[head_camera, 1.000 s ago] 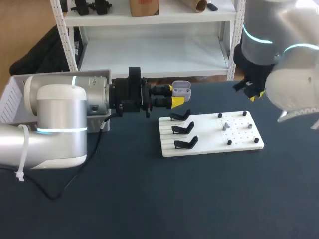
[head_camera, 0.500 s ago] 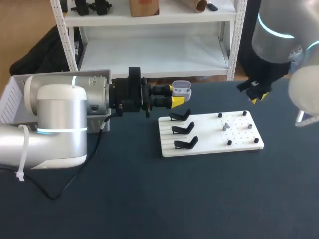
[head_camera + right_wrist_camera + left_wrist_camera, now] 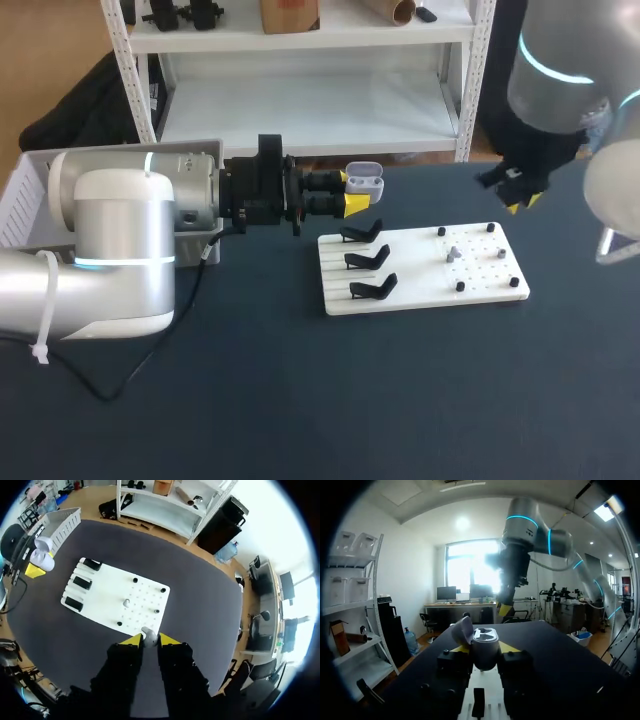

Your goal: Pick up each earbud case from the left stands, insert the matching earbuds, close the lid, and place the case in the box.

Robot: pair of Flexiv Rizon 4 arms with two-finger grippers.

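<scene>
My left gripper [image 3: 355, 192] is held level over the table's back left, shut on a lavender earbud case [image 3: 366, 181] whose lid stands open. In the left wrist view the case [image 3: 485, 645] sits between the yellow tips, two empty wells showing. My right gripper [image 3: 519, 202] hangs above the table's back right, past the white board [image 3: 420, 270]. In the right wrist view its tips are shut on a small grey earbud [image 3: 149, 636]. Another grey earbud [image 3: 452, 253] stands among the board's black pegs. Three black stands [image 3: 366, 258] on the board's left side are bare.
A grey slatted box [image 3: 22, 195] stands at the table's left edge, mostly hidden behind my left arm; the right wrist view shows it [image 3: 59, 522] beyond the board [image 3: 105, 605]. Dark table surface lies open in front of the board.
My right arm has shifted right and a little lower in the head view, with the earbud still in its tips. The left arm and the case have stayed put.
</scene>
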